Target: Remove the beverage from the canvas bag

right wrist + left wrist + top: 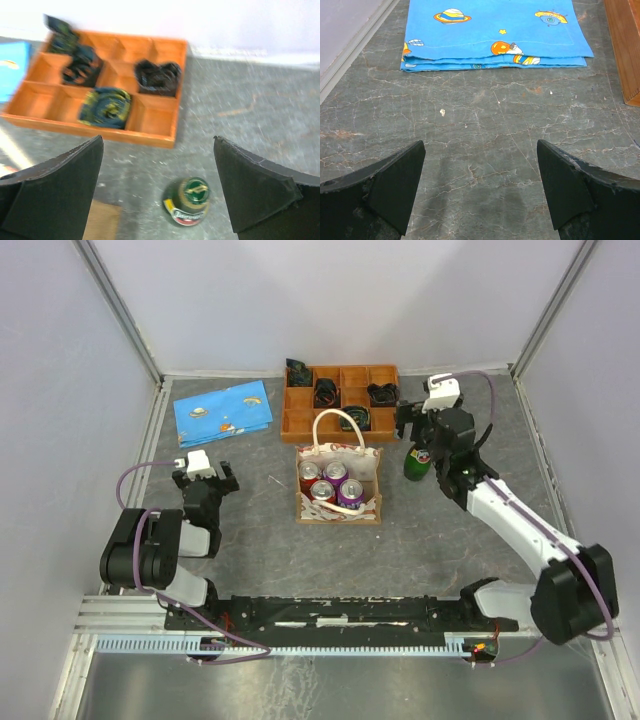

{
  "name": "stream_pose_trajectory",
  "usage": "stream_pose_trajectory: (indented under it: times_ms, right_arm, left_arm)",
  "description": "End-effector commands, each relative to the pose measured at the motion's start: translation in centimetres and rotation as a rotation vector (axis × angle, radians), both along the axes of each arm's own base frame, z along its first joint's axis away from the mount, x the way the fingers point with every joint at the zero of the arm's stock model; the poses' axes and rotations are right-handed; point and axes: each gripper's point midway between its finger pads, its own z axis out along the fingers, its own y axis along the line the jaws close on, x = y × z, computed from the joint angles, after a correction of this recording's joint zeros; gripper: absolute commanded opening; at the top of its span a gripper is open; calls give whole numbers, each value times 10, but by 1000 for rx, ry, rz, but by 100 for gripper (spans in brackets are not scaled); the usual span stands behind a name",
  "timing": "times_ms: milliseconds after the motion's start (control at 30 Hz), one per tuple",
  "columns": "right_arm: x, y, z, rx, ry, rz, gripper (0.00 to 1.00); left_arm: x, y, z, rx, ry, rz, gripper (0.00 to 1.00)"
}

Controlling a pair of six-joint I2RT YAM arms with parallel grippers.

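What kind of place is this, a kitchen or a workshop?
Likely a robot test booth, not a kitchen: plain walls box in a table, two arms are bolted to a rail at its edge, and props are laid out, a bag of cans and a tray.

one canvas bag (340, 514). four cans (322, 490) in it, at least two of them purple. one green bottle (417, 464). one orange tray (355, 377) holding four dark rolled bundles (327, 392). one folded blue cloth (222, 412). two grippers: left gripper (481, 145), right gripper (158, 142).
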Motion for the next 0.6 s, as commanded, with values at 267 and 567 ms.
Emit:
stream_pose_trajectory:
  times_ms: [267,567]
  right_arm:
    - [-73,114,81,20,-11,426,94]
    - [-100,151,-4,-122,284,546,58]
  left_arm:
    - [9,2,16,3,-57,10,99]
    - [9,2,17,3,-58,11,99]
